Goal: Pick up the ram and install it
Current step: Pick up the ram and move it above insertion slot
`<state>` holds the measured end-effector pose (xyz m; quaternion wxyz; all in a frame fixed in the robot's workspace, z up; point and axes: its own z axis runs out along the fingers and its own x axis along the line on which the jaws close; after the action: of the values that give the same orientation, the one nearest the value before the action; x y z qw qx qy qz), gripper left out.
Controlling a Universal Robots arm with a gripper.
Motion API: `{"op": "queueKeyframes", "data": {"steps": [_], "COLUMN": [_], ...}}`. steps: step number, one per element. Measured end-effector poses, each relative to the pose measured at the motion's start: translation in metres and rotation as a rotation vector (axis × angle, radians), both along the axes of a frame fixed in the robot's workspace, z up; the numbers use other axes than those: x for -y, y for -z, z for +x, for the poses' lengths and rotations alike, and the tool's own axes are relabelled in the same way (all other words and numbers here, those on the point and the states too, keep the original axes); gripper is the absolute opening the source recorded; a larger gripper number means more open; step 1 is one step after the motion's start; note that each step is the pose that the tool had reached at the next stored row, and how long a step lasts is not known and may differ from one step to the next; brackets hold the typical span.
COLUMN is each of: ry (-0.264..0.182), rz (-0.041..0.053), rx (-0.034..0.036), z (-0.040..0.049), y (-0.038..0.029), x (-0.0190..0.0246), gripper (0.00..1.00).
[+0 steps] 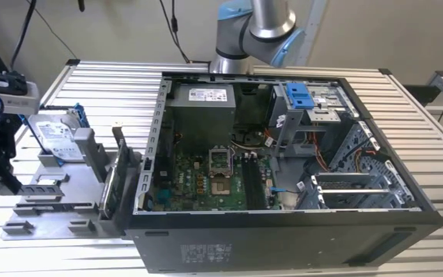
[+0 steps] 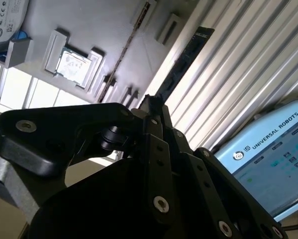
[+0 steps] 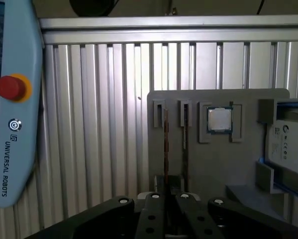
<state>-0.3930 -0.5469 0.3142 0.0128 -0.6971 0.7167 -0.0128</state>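
The ram [image 3: 165,144] hangs on edge over the grey holder [image 3: 208,169], on that holder's near side. A second stick [image 3: 185,144] stands just beside it, and a square processor [image 3: 220,119] lies farther off. The gripper [image 3: 167,186] hangs over the holder in line with the ram's length. Its fingers [image 2: 156,129] look drawn together with the ram between them (in the second wrist view the ram [image 2: 188,56] shows as a dark green strip running away from their tips).

As for print, a white label covers the hard drive [image 1: 56,135] in its blue frame at the holder's far side. White stickers sit on the power supply [image 1: 206,109] and on the near wall of the open computer case [image 1: 283,248]. The pale blue pendant [image 3: 12,149] carries dark lettering below a red button [image 3: 10,87].
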Motion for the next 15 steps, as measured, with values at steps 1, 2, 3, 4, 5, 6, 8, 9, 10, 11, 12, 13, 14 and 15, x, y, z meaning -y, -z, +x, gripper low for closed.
{"op": "queueKeyframes", "data": {"steps": [1, 2, 3, 4, 5, 6, 8, 9, 10, 11, 12, 13, 14, 15], "ry": [0.000, 0.000, 0.000, 0.000, 0.000, 0.000, 0.000, 0.000, 0.000, 0.000, 0.000, 0.000, 0.000, 0.000], "rz": [-0.0004, -0.0007, -0.0011, -0.0018, -0.0023, -0.0028, -0.0029, -0.0028, -0.0029, -0.0029, -0.0029, -0.0029, -0.0029, -0.0029], "rx": [0.0000, 0.0001, 0.0001, 0.0000, 0.0000, -0.0001, -0.0001, 0.0001, 0.0000, -0.0001, 0.0000, 0.0000, 0.0000, 0.0000], "z": [0.0000, 0.0000, 0.0001, 0.0001, 0.0000, 0.0000, 0.0000, 0.0000, 0.0000, 0.0000, 0.0000, 0.0000, 0.0000, 0.0000], "y": [-0.0005, -0.0009, -0.0013, -0.0018, -0.0023, -0.0029, -0.0051, -0.0066, -0.0085, -0.0105, -0.0129, -0.0151, -0.0172, -0.0191], "x": [0.0000, 0.0000, 0.0000, 0.0000, 0.0000, 0.0000, 0.0000, 0.0000, 0.0000, 0.0000, 0.0000, 0.0000, 0.0000, 0.0000], "gripper": [0.14, 0.14, 0.14, 0.14, 0.14, 0.14, 0.14, 0.14, 0.14, 0.14, 0.14, 0.14, 0.14, 0.14]}}
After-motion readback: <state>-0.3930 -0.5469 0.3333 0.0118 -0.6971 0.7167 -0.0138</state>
